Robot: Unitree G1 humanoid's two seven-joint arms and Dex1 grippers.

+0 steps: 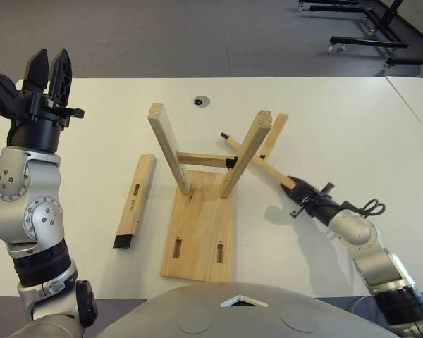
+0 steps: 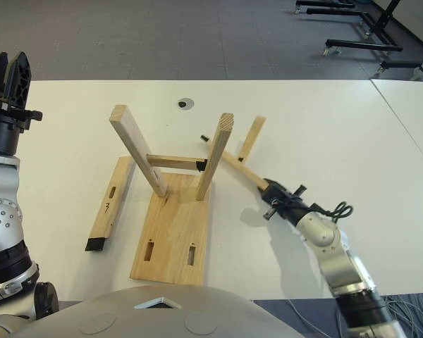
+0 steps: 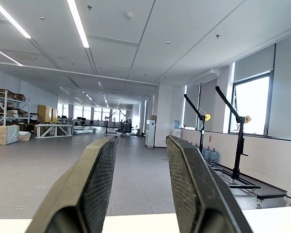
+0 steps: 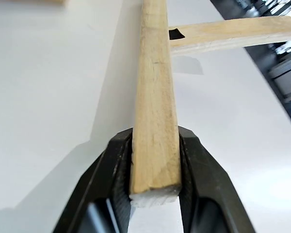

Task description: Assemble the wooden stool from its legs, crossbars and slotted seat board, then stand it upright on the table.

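Note:
The slotted seat board (image 1: 197, 232) lies flat on the white table. Two legs (image 1: 168, 144) (image 1: 248, 151) stand tilted in its far slots, joined by a crossbar (image 1: 201, 160). A loose leg (image 1: 134, 201) lies left of the board. My right gripper (image 1: 299, 189) is low over the table to the right, shut on the end of a leg. That leg runs back toward the standing legs. A crossbar (image 1: 273, 137) touches its side; I cannot tell if they are joined. My left gripper (image 3: 140, 184) is raised high at the far left, open and holding nothing.
A round cable grommet (image 1: 201, 101) sits in the table behind the stool parts. A second table (image 1: 417, 95) adjoins on the right. Wheeled metal stands (image 1: 366, 32) are on the floor beyond. Bare tabletop (image 1: 352, 141) lies right of the parts.

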